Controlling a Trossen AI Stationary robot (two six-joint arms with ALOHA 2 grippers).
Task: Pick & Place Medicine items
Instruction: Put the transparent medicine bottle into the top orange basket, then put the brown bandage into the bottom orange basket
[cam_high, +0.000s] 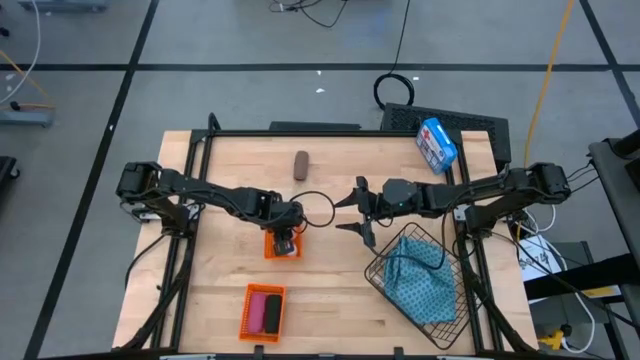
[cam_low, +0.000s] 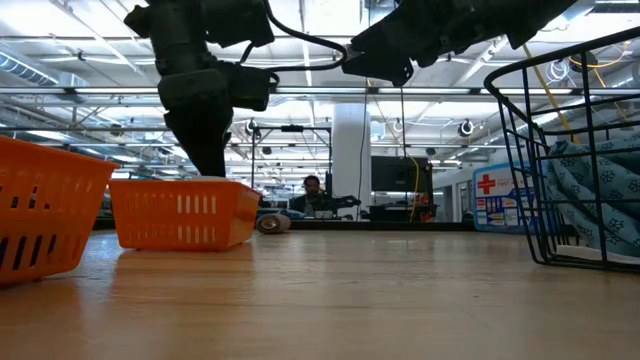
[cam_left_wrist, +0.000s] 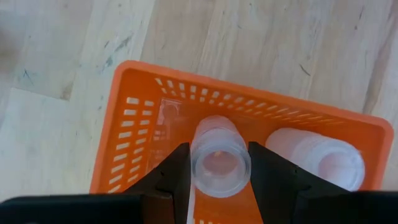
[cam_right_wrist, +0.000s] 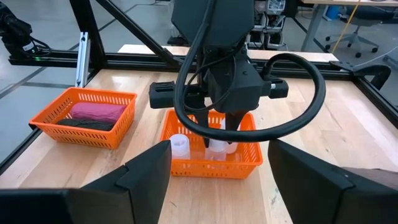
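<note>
Pale wooden table (cam_high: 330, 290) within a black frame, grey floor all round. Found the left gripper (cam_high: 286, 238) reaching straight down into the small orange basket (cam_high: 282, 246) near the table's middle. Gripped a white vial (cam_left_wrist: 221, 163) there, one dark finger (cam_left_wrist: 177, 174) pressed to each side, mouth of the vial facing the wrist camera. Could not tell whether the vial rested on the basket floor or hung just above it. Noted a second vial (cam_left_wrist: 323, 158) just beside it in the same basket, and a third vial (cam_right_wrist: 179, 145) standing apart near the basket's wall.

Hovered the right gripper (cam_high: 362, 210) above bare wood just beside that basket, facing it, fingers spread wide and holding nothing.

Counted the pink cylinder (cam_high: 257, 310) and the black cylinder (cam_high: 272, 312) lying side by side in the second orange basket (cam_high: 248, 325) at the table's near edge. Left the brown cylinder (cam_high: 301, 164) alone on the wood toward the far edge, well apart from both baskets. Saw a wire basket (cam_high: 385, 280) with a blue cloth (cam_high: 425, 285) under the right arm, and a blue-and-white box (cam_high: 436, 143) at the far right corner.
</note>
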